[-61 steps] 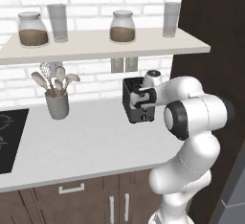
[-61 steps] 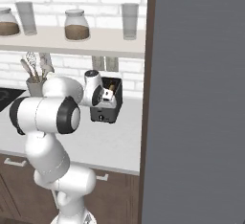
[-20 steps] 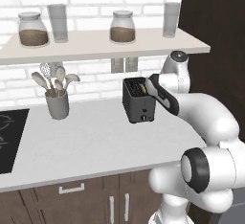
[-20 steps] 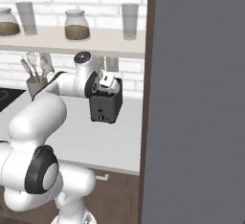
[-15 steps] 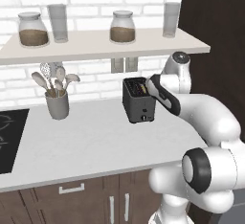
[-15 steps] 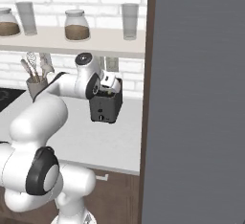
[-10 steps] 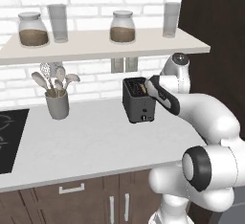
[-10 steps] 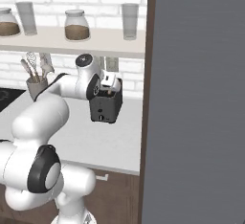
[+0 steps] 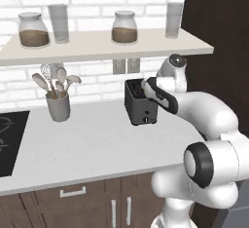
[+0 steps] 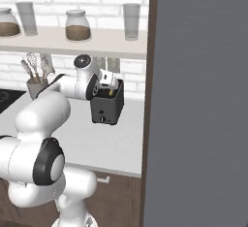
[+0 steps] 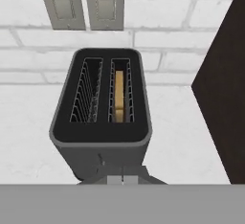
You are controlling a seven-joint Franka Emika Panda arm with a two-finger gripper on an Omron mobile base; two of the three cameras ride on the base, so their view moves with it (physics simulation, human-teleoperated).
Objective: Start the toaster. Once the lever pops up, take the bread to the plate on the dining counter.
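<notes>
While the hand (image 11: 122, 180) is pinched together, tan bread (image 11: 119, 96) sits in just the right slot of the boxy toaster (image 11: 103, 117).

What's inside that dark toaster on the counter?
Looking down from the hand view, the toaster has two slots. The right one holds the bread, standing on edge; the left shows bare wire guides. The slice's lower part is sunk out of sight.
</notes>
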